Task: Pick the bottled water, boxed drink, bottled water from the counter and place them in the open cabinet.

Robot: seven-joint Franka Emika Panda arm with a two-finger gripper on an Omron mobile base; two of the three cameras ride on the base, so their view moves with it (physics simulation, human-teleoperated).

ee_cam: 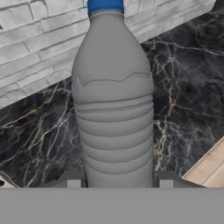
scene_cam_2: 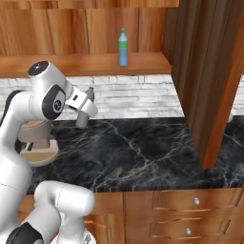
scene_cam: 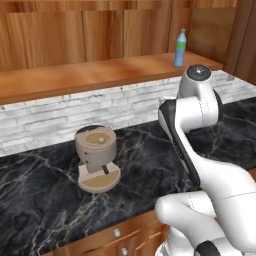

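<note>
The grey bottle (ee_cam: 113,100) stands between the 2 tips of the pincer (ee_cam: 117,180), which press its lower body from either side: the pincer is closed on the bottle at a narrow setting and has hold of it. In the hand view the bottle's long axis runs from 6 to 12 o'clock, its blue cap (ee_cam: 105,6) at 12, so it stands across the direction the fingers point. In the right base view the pincer (scene_cam_2: 82,119) hangs above the black marble desk (scene_cam_2: 143,152), and the bottle looks lifted clear of it, and its bottom is in view.

The move ahead, as I judge it, turns on 1 relation: the wooden shelf (scene_cam_2: 86,64) lies up and away from the pincer, toward 1 o'clock in the right base view, above the white brick wall (scene_cam_2: 128,97). The blue bottle (scene_cam_2: 123,47) with a green cap already stands upright on that shelf, with bare board on both sides.

On the desk at 9 o'clock from the pincer sits a beige coffee machine (scene_cam: 96,157). Drawer fronts (scene_cam_2: 190,214) with silver knobs run below the desk edge.
</note>
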